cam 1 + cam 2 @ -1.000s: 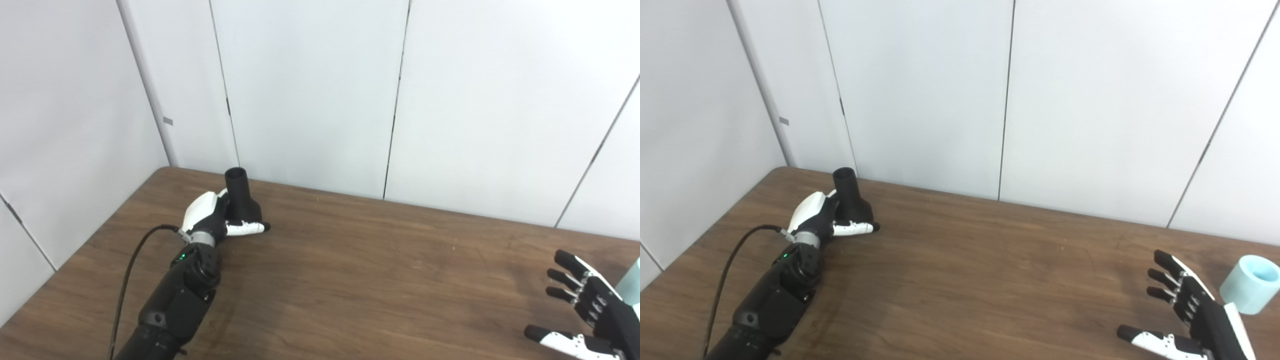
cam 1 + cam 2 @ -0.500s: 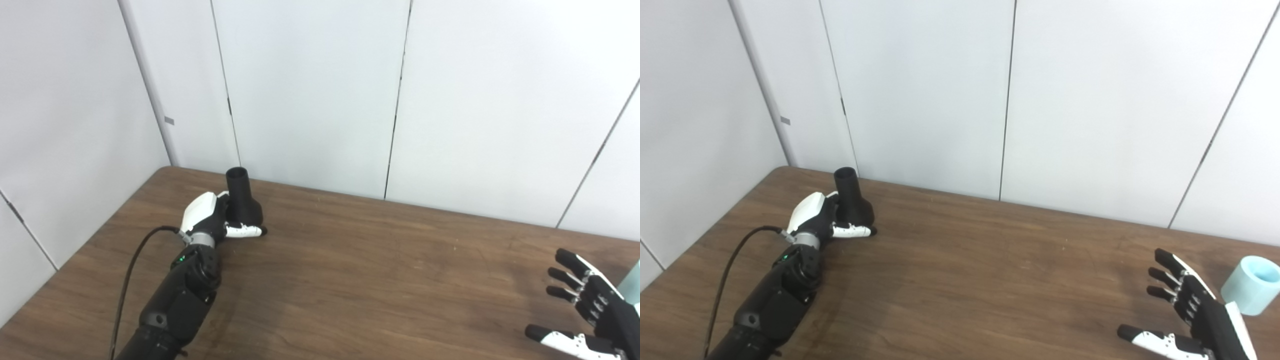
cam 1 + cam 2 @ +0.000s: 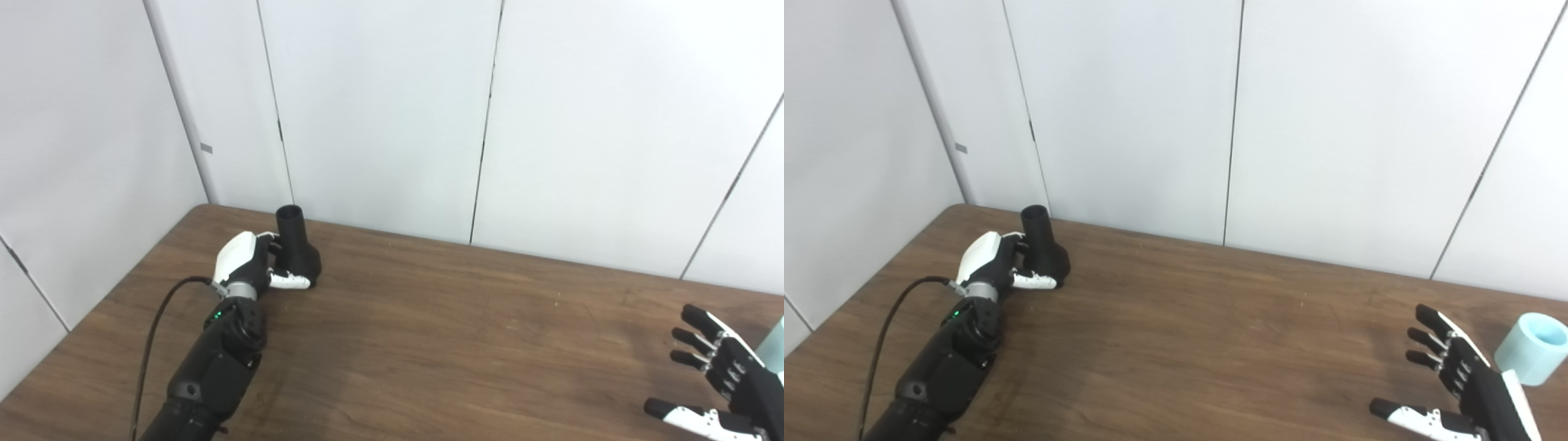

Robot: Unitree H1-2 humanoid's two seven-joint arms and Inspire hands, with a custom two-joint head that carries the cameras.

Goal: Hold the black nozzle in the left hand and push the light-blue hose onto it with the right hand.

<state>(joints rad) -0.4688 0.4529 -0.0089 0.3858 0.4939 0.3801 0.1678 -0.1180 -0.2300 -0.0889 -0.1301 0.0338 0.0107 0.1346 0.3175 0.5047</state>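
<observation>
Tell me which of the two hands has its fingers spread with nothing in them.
The right hand: open beside the light-blue hose. The left hand wraps the black nozzle.

No legible text, label, brand, number or sign on any surface in either eye view. A small grey rectangular tag (image 3: 206, 148) sits on the white wall panel at left; too small to tell whether it carries print. A small green indicator light (image 3: 216, 316) glows on the black left forearm; it is a plain dot, with no character or symbol beside it.
</observation>
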